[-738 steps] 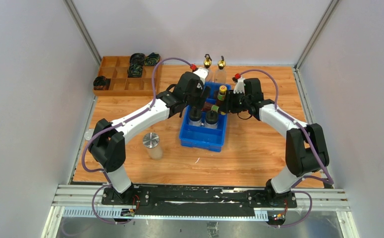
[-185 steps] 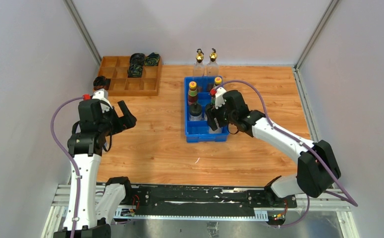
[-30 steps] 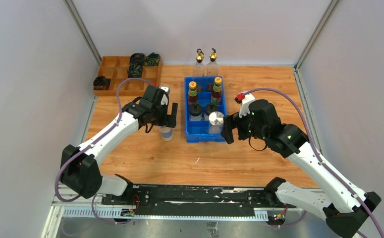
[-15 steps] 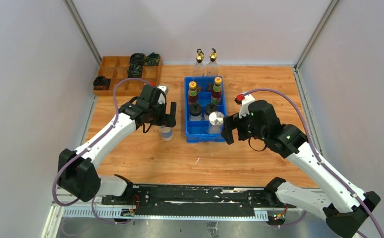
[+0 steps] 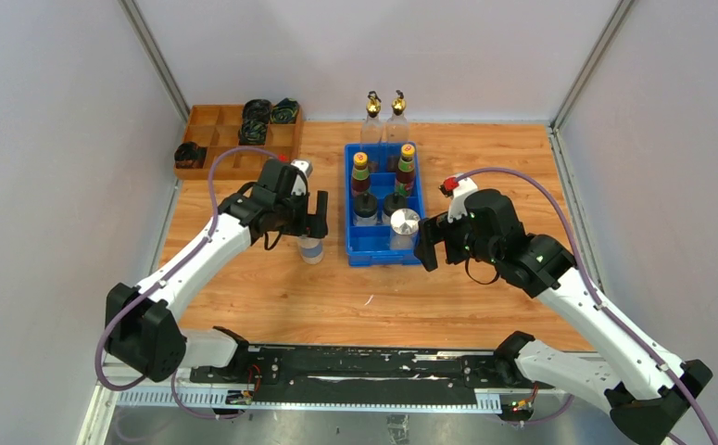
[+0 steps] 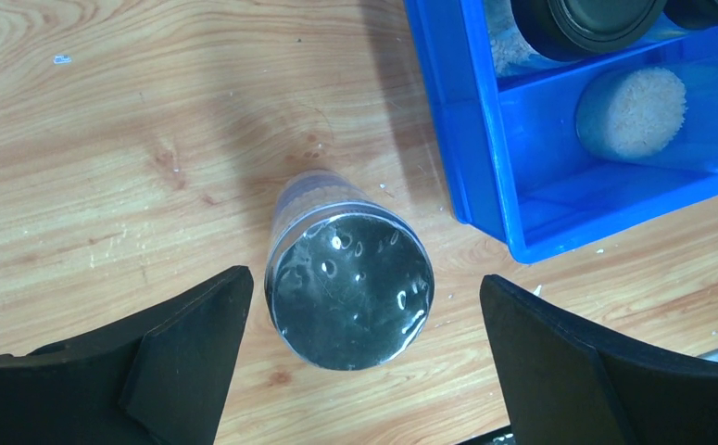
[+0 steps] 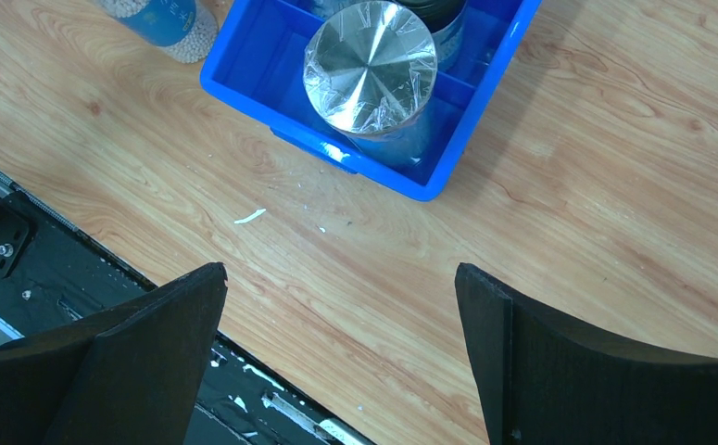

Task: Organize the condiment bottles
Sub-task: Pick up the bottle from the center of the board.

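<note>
Over the last second the left arm has drawn its wrist slightly leftward and its jaws have finished spreading; the right arm has barely shifted. The left gripper point(image 5: 305, 226) now stands wide open, pointing down over a silver-lidded shaker point(image 5: 310, 248). In the left wrist view that shaker point(image 6: 350, 287) sits upright between the two fingers point(image 6: 183, 357). The left finger is just beside its lid and the right one well clear, and neither is touching it. The shaker stands on the table point(image 5: 484, 158), just beside the left wall of the blue bin point(image 5: 383, 260).

The right gripper point(image 5: 434, 243) is likewise spread wide and holds nothing. It hovers over bare wood near the bin's front right corner.

Inside the bin, a second shaker point(image 7: 371, 67) occupies the front right compartment. Behind it stand two black-capped jars point(image 5: 366, 204), and behind those two dark bottles point(image 5: 361, 171) with coloured caps, all upright. Two tall clear bottles point(image 5: 372, 116) stand in the bin's rear compartments. A wooden tray point(image 5: 234, 162) holding cable coils point(image 5: 256, 120) lies at the far left.
</note>
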You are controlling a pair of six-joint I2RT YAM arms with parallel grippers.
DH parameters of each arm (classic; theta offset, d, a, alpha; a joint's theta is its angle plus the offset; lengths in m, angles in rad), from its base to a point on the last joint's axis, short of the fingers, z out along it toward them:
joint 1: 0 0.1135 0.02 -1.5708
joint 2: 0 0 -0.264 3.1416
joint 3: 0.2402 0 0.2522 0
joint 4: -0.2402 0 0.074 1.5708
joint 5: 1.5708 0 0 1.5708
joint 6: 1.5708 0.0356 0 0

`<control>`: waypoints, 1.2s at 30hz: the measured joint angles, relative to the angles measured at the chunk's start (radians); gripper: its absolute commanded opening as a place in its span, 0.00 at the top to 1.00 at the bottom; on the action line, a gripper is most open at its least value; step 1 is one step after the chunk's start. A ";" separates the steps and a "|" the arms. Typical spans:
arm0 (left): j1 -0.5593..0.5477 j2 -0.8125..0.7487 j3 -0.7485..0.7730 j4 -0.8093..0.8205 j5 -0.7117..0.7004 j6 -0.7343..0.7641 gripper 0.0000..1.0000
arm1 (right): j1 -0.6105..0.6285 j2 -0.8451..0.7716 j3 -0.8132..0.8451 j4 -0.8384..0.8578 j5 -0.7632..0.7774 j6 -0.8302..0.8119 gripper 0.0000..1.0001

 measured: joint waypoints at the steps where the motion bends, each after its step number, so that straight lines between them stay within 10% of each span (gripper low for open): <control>1: 0.000 -0.004 -0.003 0.001 0.001 0.000 0.00 | 0.000 0.000 0.000 0.000 0.000 0.001 0.00; 12: 0.000 -0.019 -0.049 0.023 0.016 -0.002 0.02 | 0.000 -0.009 -0.008 0.003 0.000 0.015 0.00; 14: 0.000 -0.018 -0.059 0.031 0.019 -0.005 0.13 | 0.000 -0.019 -0.016 0.005 0.000 0.016 0.00; 19: 0.001 0.003 -0.059 0.053 0.021 -0.018 0.79 | 0.000 -0.024 -0.029 0.004 0.000 0.016 0.00; 28: 0.000 0.015 -0.005 -0.012 0.010 -0.018 0.82 | 0.000 -0.026 -0.032 0.003 0.000 0.016 0.00; 36: -0.011 0.015 0.411 -0.177 0.014 -0.005 0.79 | 0.000 -0.030 -0.032 0.004 0.001 0.016 0.00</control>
